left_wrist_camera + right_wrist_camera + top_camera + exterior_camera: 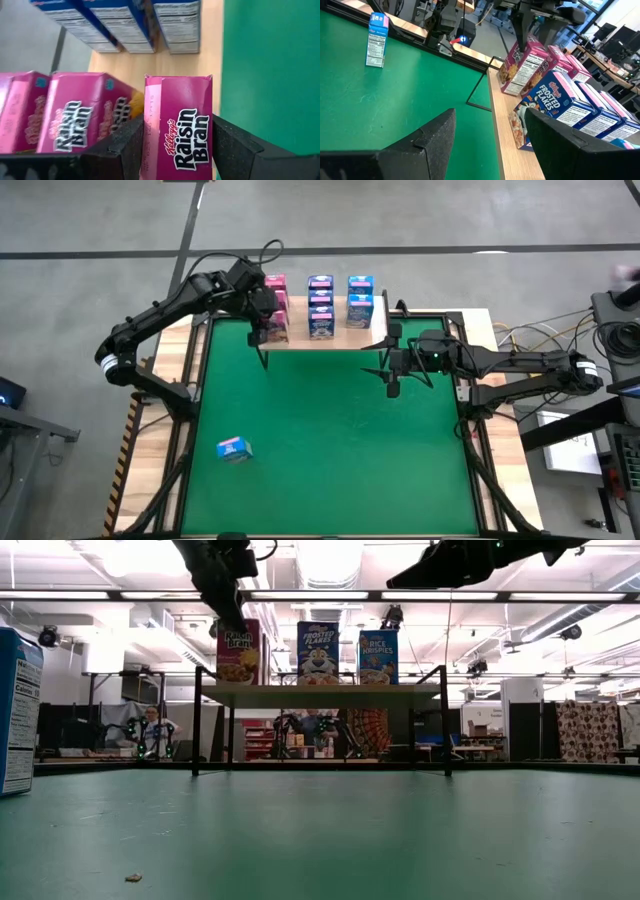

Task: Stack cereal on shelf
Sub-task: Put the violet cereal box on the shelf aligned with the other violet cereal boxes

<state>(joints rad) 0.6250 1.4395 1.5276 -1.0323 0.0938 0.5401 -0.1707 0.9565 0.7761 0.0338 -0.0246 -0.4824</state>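
Eight cereal boxes (pixel 320 306) are seen in three columns on the shelf (pixel 330 340); one blue box (pixel 233 448) stands apart on the green mat (pixel 330 430). The left gripper (pixel 177 145) is clamped on the front pink Raisin Bran box (pixel 178 127), at the shelf's left end. The right gripper (pixel 392 370) hovers beside the shelf's right end, fingers apart, nothing held.

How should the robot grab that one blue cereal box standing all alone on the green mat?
Best guess: come straight down from above and pinch the blue box across its two narrow sides, near the top. It stands upright with open green mat all around, so nothing blocks the way. The right tool is open and empty, so it could go.
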